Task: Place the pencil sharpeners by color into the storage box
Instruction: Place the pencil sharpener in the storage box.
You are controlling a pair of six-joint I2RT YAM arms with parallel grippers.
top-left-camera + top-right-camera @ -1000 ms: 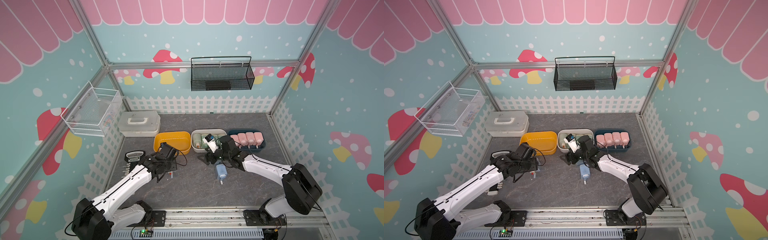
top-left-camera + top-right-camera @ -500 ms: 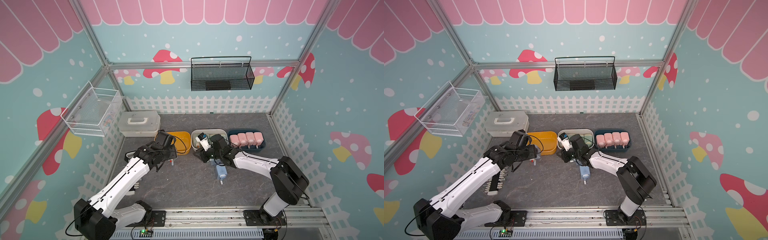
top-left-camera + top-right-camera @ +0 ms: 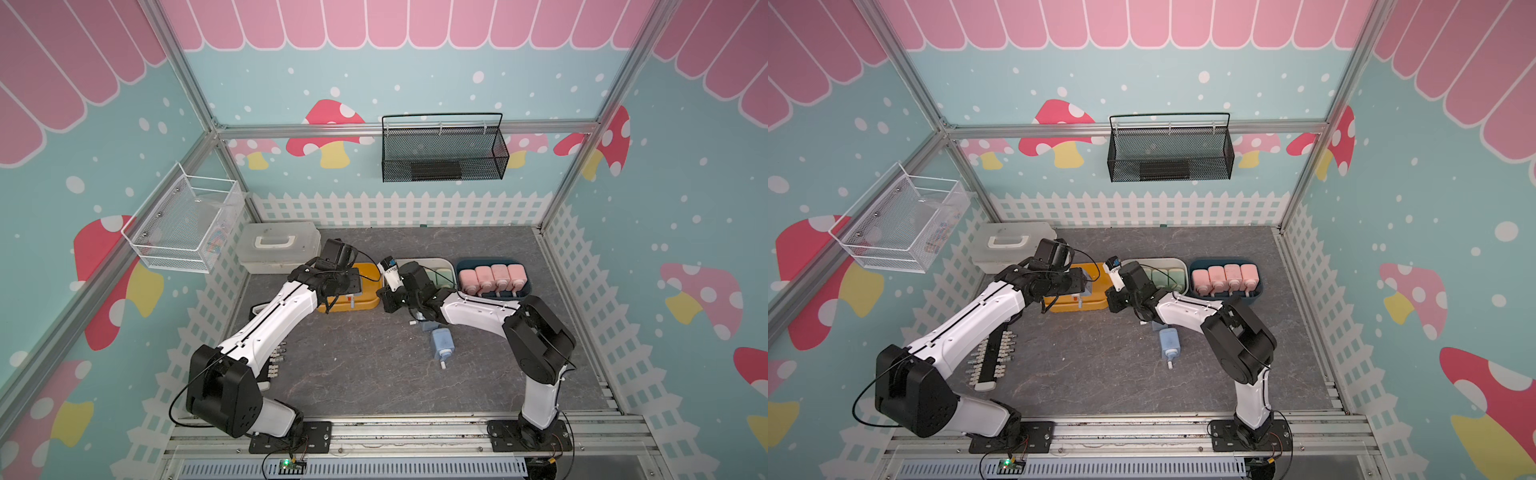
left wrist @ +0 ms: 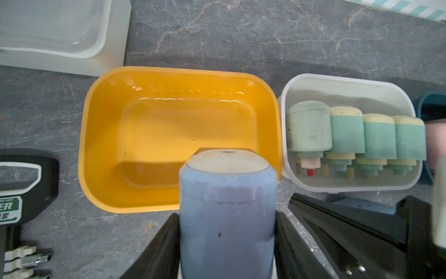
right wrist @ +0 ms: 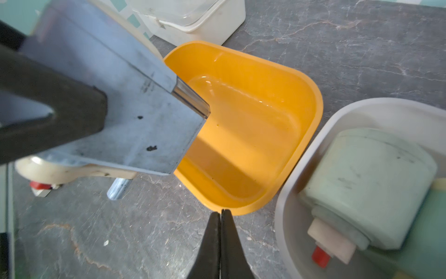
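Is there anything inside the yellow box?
No, the yellow box shows only a bare bottom, and the blue sharpener sits in the left gripper.

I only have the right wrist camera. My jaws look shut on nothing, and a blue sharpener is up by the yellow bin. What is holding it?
Observer: The left gripper is shut on that held blue sharpener, over the yellow bin.
Operator: Any blue ones lying loose?
Observer: Yes, a loose blue sharpener lies on the table beside the right arm.
Operator: Where are the pink ones?
Observer: Four pink sharpeners stand side by side in the dark blue bin.
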